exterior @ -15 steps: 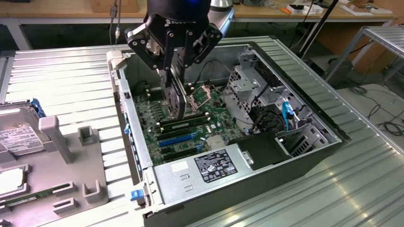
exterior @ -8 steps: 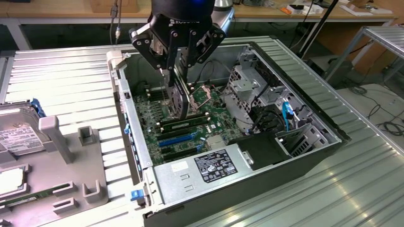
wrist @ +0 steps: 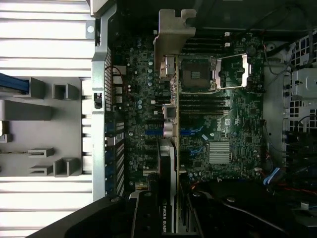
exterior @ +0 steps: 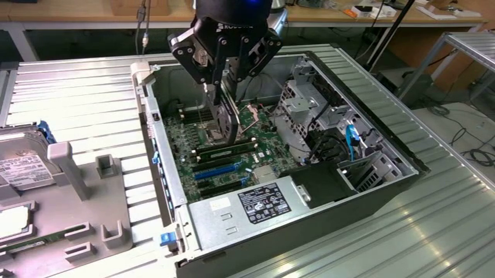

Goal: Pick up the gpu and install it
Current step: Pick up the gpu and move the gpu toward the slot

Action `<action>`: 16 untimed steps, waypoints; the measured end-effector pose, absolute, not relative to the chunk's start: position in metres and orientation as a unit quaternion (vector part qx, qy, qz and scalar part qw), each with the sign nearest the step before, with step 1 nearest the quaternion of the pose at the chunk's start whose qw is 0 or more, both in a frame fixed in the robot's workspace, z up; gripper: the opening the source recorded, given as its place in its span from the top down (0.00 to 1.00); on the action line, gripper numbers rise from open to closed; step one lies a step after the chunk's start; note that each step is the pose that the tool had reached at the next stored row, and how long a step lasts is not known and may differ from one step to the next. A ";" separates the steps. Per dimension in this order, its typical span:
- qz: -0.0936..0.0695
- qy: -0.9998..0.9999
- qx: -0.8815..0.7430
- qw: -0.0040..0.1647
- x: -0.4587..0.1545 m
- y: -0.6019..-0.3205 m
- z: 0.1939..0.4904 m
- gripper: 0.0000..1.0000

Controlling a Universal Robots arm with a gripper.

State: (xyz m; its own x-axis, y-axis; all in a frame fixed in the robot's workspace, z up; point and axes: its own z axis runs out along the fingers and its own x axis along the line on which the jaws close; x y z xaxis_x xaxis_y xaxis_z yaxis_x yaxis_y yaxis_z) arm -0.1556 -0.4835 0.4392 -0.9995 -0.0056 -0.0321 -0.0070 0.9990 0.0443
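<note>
The gpu [exterior: 226, 119] is a thin dark card hanging upright on its edge inside the open computer case [exterior: 402, 159], just above the green motherboard [exterior: 179, 139]. My gripper [exterior: 224, 87] is shut on the card's upper part. In the wrist view the gpu [wrist: 171, 129] is seen edge-on, its silver-grey end bracket [wrist: 176, 32] reaching toward the case's rear wall, and my gripper [wrist: 173, 215] clamps it from both sides. The card's lower edge sits over the motherboard [wrist: 242, 119] near the blue expansion slots [exterior: 217, 171]; whether it touches a slot I cannot tell.
A memory stick [exterior: 224, 152] lies seated across the board beside the card. The silver power supply [exterior: 247, 205] and black drive bay [exterior: 325, 182] fill the case's near end, a metal drive cage [exterior: 298, 110] the exterior view's right. A grey fixture [exterior: 77, 191] and hard drive [exterior: 19, 168] lie outside.
</note>
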 end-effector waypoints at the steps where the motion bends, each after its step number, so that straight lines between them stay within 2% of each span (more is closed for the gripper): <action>1: 0.022 1.000 -0.003 0.016 -0.154 -0.483 0.439 0.73; 16: 0.022 1.000 -0.003 0.016 -0.136 -0.483 0.439 0.73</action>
State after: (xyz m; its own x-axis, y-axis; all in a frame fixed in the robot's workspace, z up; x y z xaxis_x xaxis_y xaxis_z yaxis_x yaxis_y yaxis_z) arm -0.1365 -0.4835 0.4391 -0.9995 -0.0057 -0.0322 -0.0071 0.9990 0.0443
